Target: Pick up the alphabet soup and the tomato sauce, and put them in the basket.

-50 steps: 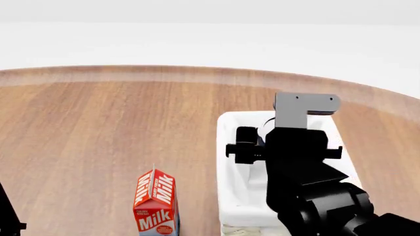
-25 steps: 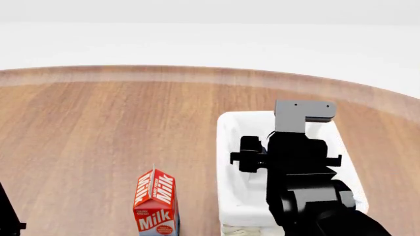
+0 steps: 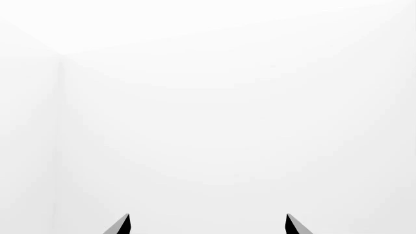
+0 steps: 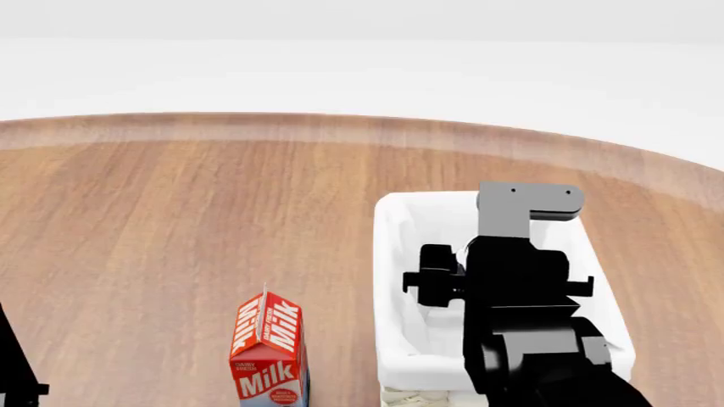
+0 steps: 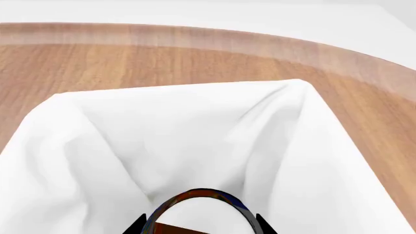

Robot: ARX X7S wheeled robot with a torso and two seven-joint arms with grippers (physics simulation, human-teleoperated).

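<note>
My right gripper (image 5: 200, 226) is shut on a can (image 5: 202, 210) with a pale top and a trace of blue at its dark rim, so it looks like the alphabet soup. It holds the can over the inside of the basket (image 5: 65, 107), above the white liner. In the head view my right arm (image 4: 515, 280) reaches down into the basket (image 4: 391, 254) and hides the can. My left gripper (image 3: 206, 225) is open and empty, facing a white wall. The tomato sauce is out of view.
A red milk carton (image 4: 270, 352) stands on the wooden table (image 4: 169, 220) to the left of the basket. My left arm (image 4: 12, 373) shows at the lower left edge of the head view.
My right arm has sunk a little lower into the basket and shifted slightly right. The milk carton and the left arm have not moved.
</note>
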